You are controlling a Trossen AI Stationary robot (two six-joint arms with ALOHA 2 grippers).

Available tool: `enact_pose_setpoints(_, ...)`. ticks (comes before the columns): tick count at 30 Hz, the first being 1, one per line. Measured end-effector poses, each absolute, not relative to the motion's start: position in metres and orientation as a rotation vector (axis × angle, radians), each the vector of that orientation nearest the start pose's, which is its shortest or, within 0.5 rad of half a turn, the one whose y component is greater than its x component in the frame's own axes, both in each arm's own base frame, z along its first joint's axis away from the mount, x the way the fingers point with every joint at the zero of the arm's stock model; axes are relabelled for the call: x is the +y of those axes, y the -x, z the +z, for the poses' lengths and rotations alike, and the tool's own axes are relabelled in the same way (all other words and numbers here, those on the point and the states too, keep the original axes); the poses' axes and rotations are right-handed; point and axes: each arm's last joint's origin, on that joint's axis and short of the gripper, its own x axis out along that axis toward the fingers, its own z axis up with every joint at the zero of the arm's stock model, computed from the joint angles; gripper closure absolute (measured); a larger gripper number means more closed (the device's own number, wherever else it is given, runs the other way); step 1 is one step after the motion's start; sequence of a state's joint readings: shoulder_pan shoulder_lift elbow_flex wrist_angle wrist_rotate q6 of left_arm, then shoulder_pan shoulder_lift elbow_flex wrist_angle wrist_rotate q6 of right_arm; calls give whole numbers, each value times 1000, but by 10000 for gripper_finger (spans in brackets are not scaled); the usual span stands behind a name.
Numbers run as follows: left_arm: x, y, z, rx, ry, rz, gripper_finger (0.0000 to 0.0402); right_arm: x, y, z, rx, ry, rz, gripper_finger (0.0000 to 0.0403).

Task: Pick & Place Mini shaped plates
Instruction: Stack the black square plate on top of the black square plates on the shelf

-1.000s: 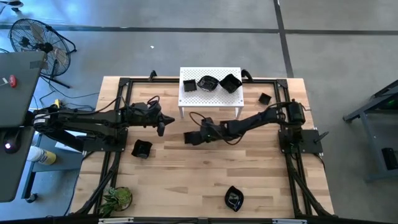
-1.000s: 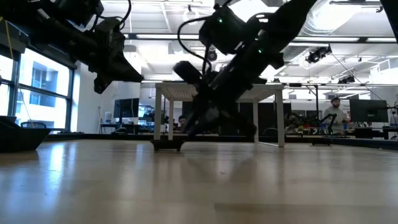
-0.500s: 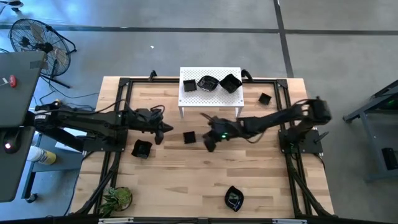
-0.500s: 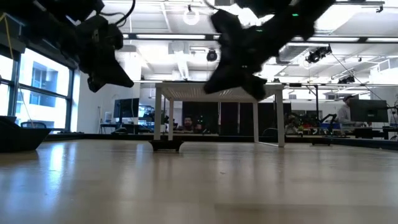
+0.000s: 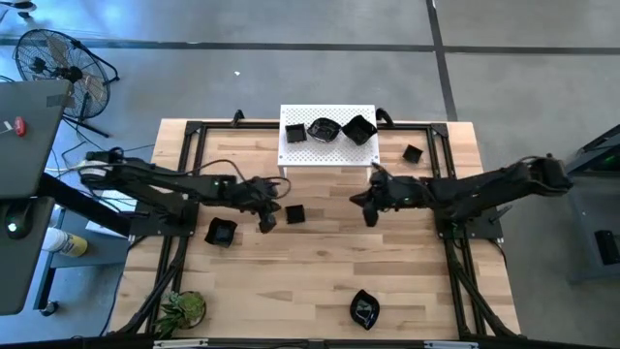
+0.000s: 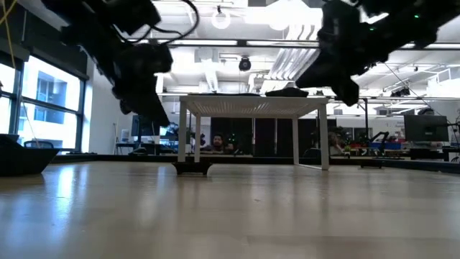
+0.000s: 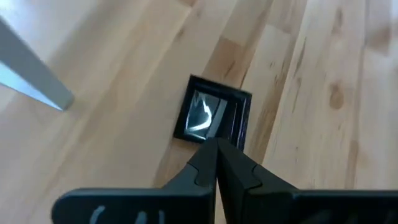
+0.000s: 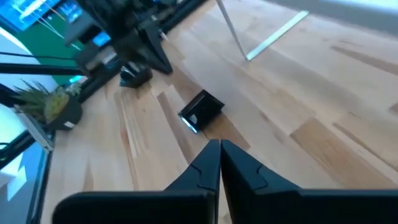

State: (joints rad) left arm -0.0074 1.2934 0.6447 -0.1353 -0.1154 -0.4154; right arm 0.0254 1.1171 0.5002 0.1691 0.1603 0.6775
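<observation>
Wood surface: pale butcher-block table [image 5: 320, 276] carries everything; the white perforated stand [image 5: 327, 145] at its far edge is the landmark for all places below.
Nearest plate: a leaf-like black dish [image 5: 364, 309] lies at the table's near edge, well in front of the stand, beside no other dish.
Plant: small green plant [image 5: 182, 310] sits at the near left corner, far from the stand.
Left-side plate: a black dish [image 5: 221, 232] rests in front of the stand and to its left, near the left arm.
Square plate: a small glossy black square dish [image 5: 295, 213] lies flat on the wood just in front of the stand's left leg; it shows again from the left wrist [image 7: 213, 117] and the right wrist [image 8: 201, 110].
Left gripper: left gripper [image 5: 268, 223] hangs above the table just left of the square plate, fingers pressed together, holding nothing.
Right gripper: right gripper [image 5: 369, 216] is raised in front of the stand's right leg, apart from the square plate, fingers closed, empty.
Right-side plate: one tiny black dish [image 5: 413, 153] sits on the table just right of the stand.
On the stand: three black dishes [image 5: 328, 129] rest on its top, side by side.
</observation>
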Motion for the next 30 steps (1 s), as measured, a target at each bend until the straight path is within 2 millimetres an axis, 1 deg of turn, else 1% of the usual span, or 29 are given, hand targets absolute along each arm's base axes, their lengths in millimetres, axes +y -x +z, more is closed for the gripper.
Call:
enact_pose_setpoints(3, 0, -263, 186, 780, 355, 238, 384, 1, -215, 207, 356, -612, -276, 400)
enact_pose_setpoints(7, 0, -281, 181, 811, 338, 229, 345, 0, -204, 203, 350, -607, -290, 399)
enact_pose_setpoints(11, -2, -296, 177, 844, 321, 164, 312, 0, -200, 202, 354, -583, -283, 397)
enact_pose_setpoints(14, -6, -305, 176, 855, 311, 120, 304, 0, -199, 202, 360, -561, -277, 401)
enact_pose_setpoints(19, -16, -312, 170, 878, 268, 140, 303, 0, -199, 201, 371, -545, -277, 397)
enact_pose_setpoints(22, -22, -313, 165, 911, 225, 199, 303, 0, -199, 201, 373, -528, -273, 396)
enact_pose_setpoints(24, -23, -313, 163, 927, 203, 222, 303, 0, -199, 201, 375, -515, -271, 399)
enact_pose_setpoints(26, -24, -315, 162, 916, 207, 216, 303, 0, -199, 201, 375, -513, -270, 401)
enact_pose_setpoints(30, -25, -315, 161, 927, 203, 218, 302, 0, -199, 201, 375, -509, -269, 397)
